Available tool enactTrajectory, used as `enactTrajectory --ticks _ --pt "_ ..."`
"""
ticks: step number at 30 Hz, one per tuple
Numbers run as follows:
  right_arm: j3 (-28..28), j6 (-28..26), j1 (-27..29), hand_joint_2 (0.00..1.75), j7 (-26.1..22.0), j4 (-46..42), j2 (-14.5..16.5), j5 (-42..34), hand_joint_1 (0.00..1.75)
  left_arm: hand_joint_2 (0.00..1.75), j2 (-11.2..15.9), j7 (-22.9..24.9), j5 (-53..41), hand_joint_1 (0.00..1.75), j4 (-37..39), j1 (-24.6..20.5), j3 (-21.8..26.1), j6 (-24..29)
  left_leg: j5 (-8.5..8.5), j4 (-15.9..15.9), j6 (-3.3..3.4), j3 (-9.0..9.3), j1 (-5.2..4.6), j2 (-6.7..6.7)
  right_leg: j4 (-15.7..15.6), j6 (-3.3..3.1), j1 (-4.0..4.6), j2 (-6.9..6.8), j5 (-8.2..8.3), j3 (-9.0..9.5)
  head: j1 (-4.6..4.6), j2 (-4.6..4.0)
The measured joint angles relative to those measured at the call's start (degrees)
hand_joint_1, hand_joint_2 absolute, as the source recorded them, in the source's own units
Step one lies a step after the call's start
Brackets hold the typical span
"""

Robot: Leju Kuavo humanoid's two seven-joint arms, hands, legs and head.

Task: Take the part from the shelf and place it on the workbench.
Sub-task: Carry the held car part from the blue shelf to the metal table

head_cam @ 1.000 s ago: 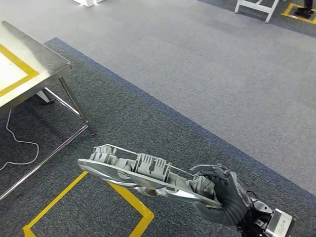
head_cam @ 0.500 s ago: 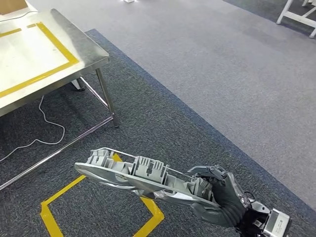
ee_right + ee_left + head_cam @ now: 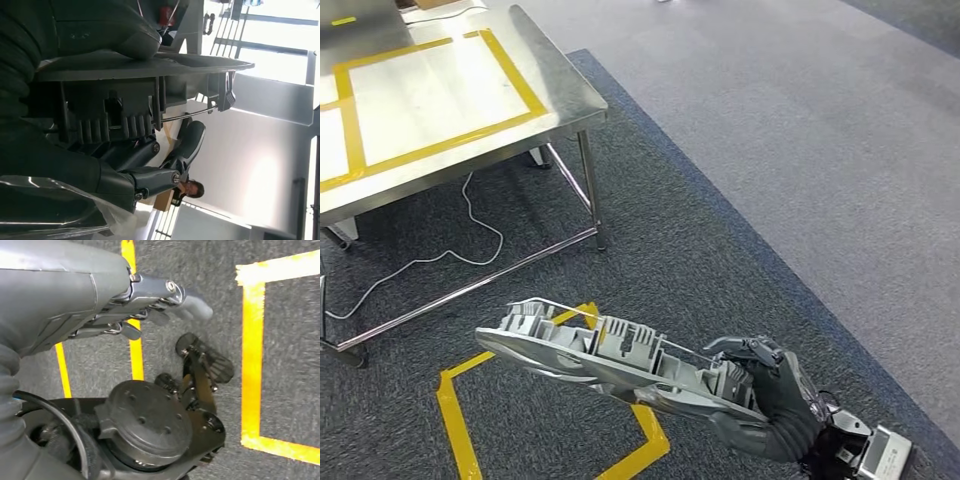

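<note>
A long grey ribbed plastic part (image 3: 607,355) sticks out to the left above the carpet, held level by one end in my right hand (image 3: 765,400) at the lower right of the head view. In the right wrist view the part (image 3: 151,90) lies between the thumb and the fingers (image 3: 177,165) that wrap around it. The steel workbench (image 3: 569,85), marked with yellow tape rectangles, stands at the upper left, apart from the part. My left hand (image 3: 124,305) hangs over the floor with its fingers stretched out and nothing in them.
Dark carpet with a yellow tape square (image 3: 546,440) lies under the part. A white cable (image 3: 433,260) trails below the workbench between its steel legs (image 3: 592,195). Lighter grey floor (image 3: 810,130) spreads to the right. A person (image 3: 192,190) stands far off in the right wrist view.
The whole scene has shifted right and slightly up as the camera turned toward the workbench, which now shows more of its top. The part stays in my right hand, held the same way.
</note>
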Motion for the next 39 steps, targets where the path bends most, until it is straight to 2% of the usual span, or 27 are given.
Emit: enactTrajectory --ticks 2,4,5,6,7,8,9,10,12,14,16,18,20,21,22,23,24,27,28,30,31,33,34,35,37,38,39 --pt "0.0 0.0 0.0 1.75 0.0 0.0 0.0 0.0 1.75 1.75 0.0 0.0 0.0 0.0 0.0 0.0 0.0 0.0 -1.85 2.8 -0.62 -1.23 -0.21 2.68 -0.6 -0.6 -0.23 -1.62 0.15 0.53 -0.35 0.0" --pt "0.0 -0.3 0.1 1.75 -0.1 0.0 0.0 0.4 1.75 1.75 0.1 0.3 -0.4 0.0 -0.1 -0.2 0.0 0.2 -5.37 9.7 -1.12 -4.47 -0.18 5.96 -0.8 -0.97 -0.14 -3.19 -0.26 0.87 -0.68 0.0" --pt "0.0 -1.4 0.1 1.75 -0.5 0.0 0.2 1.6 1.75 1.75 0.2 1.2 -1.7 0.0 -0.1 -0.6 -0.2 0.7 -6.53 13.1 -1.31 -6.12 -0.11 6.55 -0.8 -0.99 -0.07 -3.79 -0.67 1.02 -0.67 0.0" --pt "0.0 -3.5 0.1 1.75 -0.9 0.0 0.5 3.7 1.75 1.75 0.6 2.7 -4.2 0.0 0.0 -1.1 -1.2 1.4 -6.64 15.0 -1.45 -7.0 -0.04 6.81 -0.8 -0.94 -0.03 -4.42 -1.17 1.15 -0.67 0.0" --pt "0.1 -6.3 -0.1 1.75 -1.2 0.0 1.0 6.1 1.75 1.75 1.3 4.3 -7.1 0.0 0.1 -1.9 -2.9 2.1 -5.68 14.9 -1.53 -6.86 0.0 6.91 -0.7 -0.84 -0.01 -4.94 -1.72 1.4 -0.64 0.0" --pt "0.2 -9.3 -0.4 1.75 -1.3 0.0 1.6 8.2 1.75 1.75 2.1 5.6 -10.0 0.0 0.4 -2.7 -5.2 2.4 -3.93 12.6 -1.51 -5.57 0.02 7.0 -0.7 -0.72 -0.01 -5.49 -2.1 1.79 -0.66 0.0" --pt "0.4 -11.9 -1.0 1.75 -1.0 0.0 2.2 9.3 1.75 1.75 3.0 6.2 -11.9 0.0 0.8 -3.5 -7.7 2.3 -2.01 8.7 -1.35 -3.42 0.02 7.23 -0.7 -0.56 -0.01 -6.01 -2.5 2.3 -0.69 0.0" --pt "0.5 -13.8 -1.8 1.75 -0.6 0.0 2.8 9.6 1.75 1.75 3.7 6.3 -12.7 0.0 1.4 -4.2 -9.9 1.9 -1.08 5.0 -1.05 -1.35 -0.11 7.59 -0.7 -0.35 0.08 -6.3 -2.91 2.86 -0.71 0.0" --pt "0.8 -16.1 -3.3 1.75 0.1 0.0 3.5 9.5 1.75 1.75 4.6 6.3 -13.2 0.0 2.5 -5.6 -13.6 1.1 -1.08 0.5 -0.22 1.23 -0.4 8.19 -0.8 0.28 0.23 -6.49 -3.55 3.7 -0.74 0.0" --pt "1.1 -16.9 -4.4 1.75 0.5 0.0 3.8 9.4 1.75 1.75 5.0 6.3 -13.4 0.0 3.6 -6.7 -16.6 0.7 -1.99 0.0 0.69 1.74 -0.48 8.1 -0.8 1.0 0.21 -6.46 -3.62 4.83 -0.71 0.0" --pt "1.3 -17.1 -5.1 1.75 0.7 0.0 4.0 9.3 1.75 1.75 5.4 6.3 -13.4 0.0 4.3 -7.4 -18.8 0.6 -2.44 -0.6 1.51 3.04 -0.29 7.76 1.1 1.5 0.05 -5.77 -3.37 4.58 -0.57 -0.01" --pt "1.5 -17.2 -5.5 1.75 0.7 0.0 4.1 9.2 1.75 1.75 5.6 6.3 -13.4 0.0 4.8 -8.2 -20.2 0.5 -3.14 -1.1 2.08 4.59 -0.13 7.49 7.1 1.73 0.0 -4.42 -3.32 0.24 -0.34 -0.01" --pt "1.7 -17.3 -5.5 1.75 0.7 0.0 4.1 9.1 1.75 1.75 5.6 6.3 -13.3 0.0 5.2 -9.0 -21.4 0.4 -4.36 -1.3 2.38 5.9 -0.1 7.13 14.1 1.9 0.04 -3.58 -5.16 -6.21 -0.23 0.0" --pt "1.9 -17.3 -5.4 1.75 0.7 0.0 4.1 9.0 1.75 1.75 5.6 6.3 -13.3 0.0 5.4 -9.3 -21.9 0.4 -5.18 -1.4 2.42 6.83 -0.09 6.86 15.8 1.95 0.05 -3.45 -6.76 -8.98 -0.2 0.0" --pt "2.1 -17.3 -5.4 1.75 0.7 0.0 4.2 9.0 1.75 1.75 5.6 6.3 -13.2 0.0 5.7 -9.5 -22.4 0.2 -6.11 -1.5 2.41 8.0 -0.07 6.55 16.0 1.97 0.06 -3.39 -8.17 -11.0 -0.17 0.0" --pt "2.3 -17.4 -5.4 1.75 0.7 0.0 4.1 9.0 1.75 1.75 5.6 6.3 -13.2 0.0 5.9 -9.7 -22.8 0.1 -7.13 -1.6 2.35 9.38 -0.04 6.25 14.7 1.91 0.07 -3.38 -8.58 -12.19 -0.16 0.0" --pt "2.5 -17.4 -5.4 1.75 0.7 0.0 4.1 9.0 1.75 1.75 5.6 6.2 -13.2 0.0 6.2 -9.9 -23.2 -0.1 -8.25 -1.8 2.23 10.87 -0.01 5.99 12.2 1.76 0.12 -3.38 -7.05 -12.76 -0.11 0.0" --pt "2.9 -17.5 -5.3 1.75 0.7 0.1 4.2 8.9 1.75 1.75 5.6 6.1 -13.0 0.0 7.1 -10.4 -24.4 -0.5 -11.43 -2.8 1.41 14.23 -0.03 5.5 4.7 0.68 0.61 -3.25 5.43 -12.87 -0.09 -0.01" --pt "3.0 -17.6 -5.4 1.75 0.6 0.1 4.2 8.8 1.75 1.75 5.5 6.1 -12.9 0.0 7.3 -10.6 -24.7 -0.5 -11.84 -3.5 0.99 15.14 -0.01 5.43 3.9 0.21 0.79 -3.18 7.49 -12.56 -0.1 -0.01" --pt "3.1 -17.6 -5.5 1.75 0.6 -0.1 4.2 8.9 1.75 1.75 5.6 6.1 -12.9 0.0 7.5 -11.2 -24.8 -0.6 -10.63 -3.4 0.18 16.17 0.11 5.46 3.3 -0.61 0.86 -3.14 6.0 -10.88 -0.13 0.01" --pt "3.1 -17.7 -5.5 1.75 0.7 -0.2 4.2 8.9 1.75 1.75 5.6 6.1 -12.9 0.0 7.6 -11.5 -24.8 -0.6 -9.13 -1.4 -0.06 15.69 0.13 5.69 2.6 -0.95 0.74 -3.19 5.19 -9.45 -0.13 0.01" --pt "3.1 -17.7 -5.5 1.75 0.7 -0.1 4.2 8.9 1.75 1.75 5.6 6.1 -12.9 0.0 7.9 -11.9 -24.9 -0.6 -7.35 6.0 -0.23 11.74 0.06 6.32 0.6 -1.28 0.54 -3.29 3.61 -5.63 -0.22 0.02" --pt "3.2 -17.8 -5.5 1.75 0.7 0.0 4.2 8.9 1.75 1.75 5.6 6.1 -12.9 0.0 8.0 -12.0 -25.0 -0.6 -8.12 9.5 -0.25 9.07 -0.01 6.61 -0.4 -1.36 0.56 -3.34 2.72 -3.56 -0.27 0.02" --pt "3.2 -17.8 -5.6 1.75 0.7 0.0 4.2 8.9 1.75 1.75 5.7 6.1 -12.9 0.0 8.1 -12.0 -25.3 -0.6 -10.19 11.7 -0.3 6.49 -0.04 6.74 -1.5 -1.45 0.57 -3.33 1.84 -1.42 -0.31 0.02" --pt "3.2 -17.8 -5.5 1.75 0.7 0.1 4.2 8.9 1.75 1.75 5.7 6.1 -12.8 0.0 8.3 -11.8 -25.7 -0.6 -15.12 12.3 -0.47 2.06 -0.04 6.79 -3.4 -1.5 0.58 -3.2 0.06 2.94 -0.31 0.02" --pt "3.2 -17.8 -5.5 1.75 0.7 0.1 4.2 8.9 1.75 1.75 5.7 6.1 -12.8 0.0 8.4 -11.6 -25.8 -0.6 -16.08 10.9 -0.51 0.19 -0.02 6.79 -4.3 -1.46 0.58 -3.11 -0.88 5.13 -0.32 0.02" --pt "3.2 -17.8 -5.5 1.75 0.7 0.1 4.2 8.9 1.75 1.75 5.7 6.1 -12.8 0.0 8.5 -11.5 -25.9 -0.6 -14.67 8.7 -0.48 -1.49 0.0 6.81 -5.1 -1.33 0.58 -3.04 -1.91 7.26 -0.33 0.02"
